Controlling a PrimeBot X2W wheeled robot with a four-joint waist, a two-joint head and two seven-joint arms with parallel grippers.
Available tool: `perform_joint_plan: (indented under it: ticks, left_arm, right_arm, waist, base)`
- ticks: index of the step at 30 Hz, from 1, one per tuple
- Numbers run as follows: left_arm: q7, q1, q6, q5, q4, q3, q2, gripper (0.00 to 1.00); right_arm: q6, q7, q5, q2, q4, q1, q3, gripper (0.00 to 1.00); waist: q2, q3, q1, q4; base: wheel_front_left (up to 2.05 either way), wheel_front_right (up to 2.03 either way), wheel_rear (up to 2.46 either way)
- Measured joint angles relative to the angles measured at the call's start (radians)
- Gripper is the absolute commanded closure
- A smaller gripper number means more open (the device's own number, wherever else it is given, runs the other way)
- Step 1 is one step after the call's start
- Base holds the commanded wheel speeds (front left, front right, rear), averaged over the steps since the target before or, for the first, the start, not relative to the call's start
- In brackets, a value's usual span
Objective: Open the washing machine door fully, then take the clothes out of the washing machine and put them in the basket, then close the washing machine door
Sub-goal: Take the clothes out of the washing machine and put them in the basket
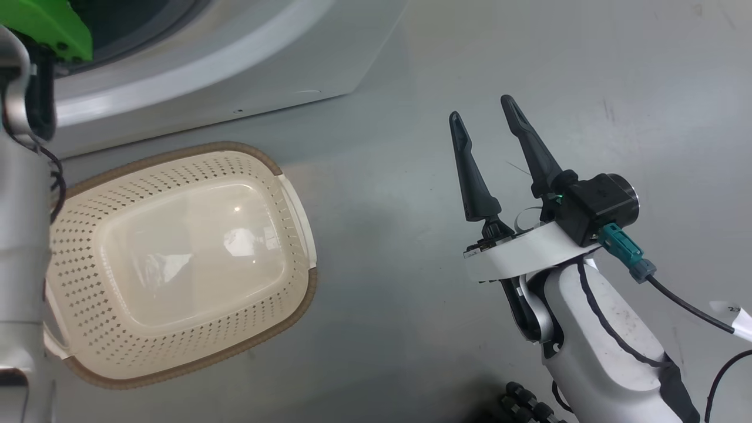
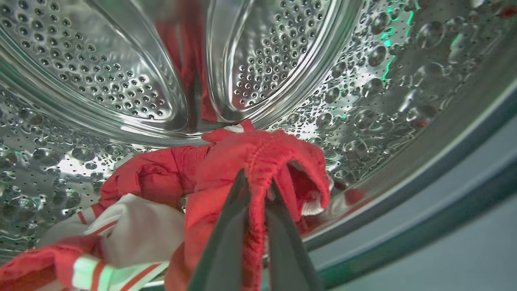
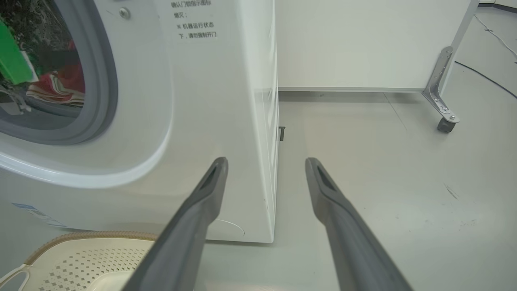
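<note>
The left tool, inside the drum of the washing machine, is clamped on a red fold of the clothes (right tool idle, fingers apart), while the basket stands on the floor just below the drum mouth, on the left arm's side.

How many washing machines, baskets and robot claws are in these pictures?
washing machine: 1
basket: 1
grippers: 2, the left gripper shut on the clothes, the right gripper open
Total: 4
</note>
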State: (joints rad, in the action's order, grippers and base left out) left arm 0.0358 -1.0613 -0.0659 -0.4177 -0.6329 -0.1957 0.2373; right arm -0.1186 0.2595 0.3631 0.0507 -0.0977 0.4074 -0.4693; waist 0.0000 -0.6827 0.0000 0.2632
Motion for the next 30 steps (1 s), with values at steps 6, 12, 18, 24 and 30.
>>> perform_joint_plan:
  ticks: [6, 12, 18, 24, 30]
  left_arm:
    - [0.102, 0.081, 0.012, 0.028, 0.024, -0.014, -0.013, 1.00]
    - [0.184, 0.172, 0.031, 0.040, 0.043, -0.024, -0.036, 1.00]
    - [0.209, 0.246, 0.043, 0.040, 0.089, -0.024, -0.065, 1.00]
    - [0.216, 0.315, 0.052, 0.040, 0.157, -0.002, -0.068, 1.00]
    - [0.217, 0.356, 0.062, 0.040, 0.251, 0.012, -0.071, 1.00]
  right_arm:
    - [0.000, 0.000, -0.018, 0.000, -0.030, 0.000, 0.005, 0.00]
    - [0.000, 0.000, -0.044, 0.002, -0.060, -0.002, 0.016, 0.00]
    - [0.000, 0.000, -0.055, 0.004, -0.085, -0.012, 0.042, 0.00]
    - [0.000, 0.000, -0.057, 0.005, -0.107, -0.043, 0.068, 0.00]
    - [0.002, 0.000, -0.057, 0.006, -0.120, -0.070, 0.091, 0.00]
  waist:
    - [0.0000, 0.038, 0.0000, -0.029]
    - [0.0000, 0.084, 0.0000, -0.058]
    - [0.0000, 0.133, 0.0000, -0.092]
    - [0.0000, 0.190, -0.0001, -0.125]
    - [0.0000, 0.252, 0.0000, -0.155]
  base:
    - [0.00, 0.00, 0.00]
    - [0.00, 0.00, 0.00]
    - [0.00, 0.00, 0.00]
    - [0.00, 0.00, 0.00]
    - [0.00, 0.00, 0.00]
